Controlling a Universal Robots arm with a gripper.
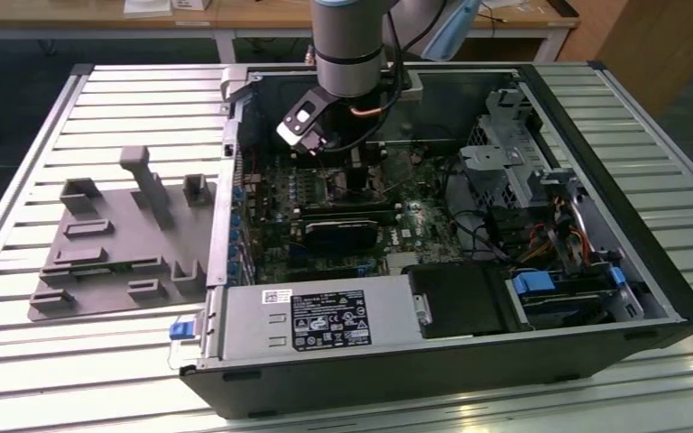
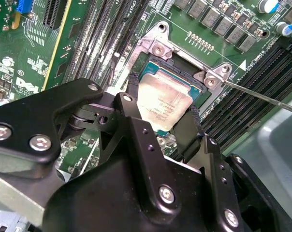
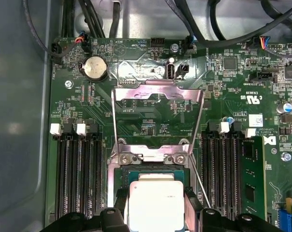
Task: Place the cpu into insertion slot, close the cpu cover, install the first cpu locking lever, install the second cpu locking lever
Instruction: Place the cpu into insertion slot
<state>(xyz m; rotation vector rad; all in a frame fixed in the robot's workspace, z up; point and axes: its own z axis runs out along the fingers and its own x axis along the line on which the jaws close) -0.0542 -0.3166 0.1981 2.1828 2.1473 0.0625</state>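
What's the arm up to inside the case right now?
The gripper reaches into the open computer case, its jaws closed on two sides of the cpu, holding it at the insertion slot; whether it is seated is unclear. The cpu cover stands flipped open, so closing and locking are not yet done.

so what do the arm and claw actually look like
The arm is a silver-grey tube with a black ring and a pale blue joint cap, plus a white-and-black box near its wrist. The claw is matte black: angular linked plates with silver screws.
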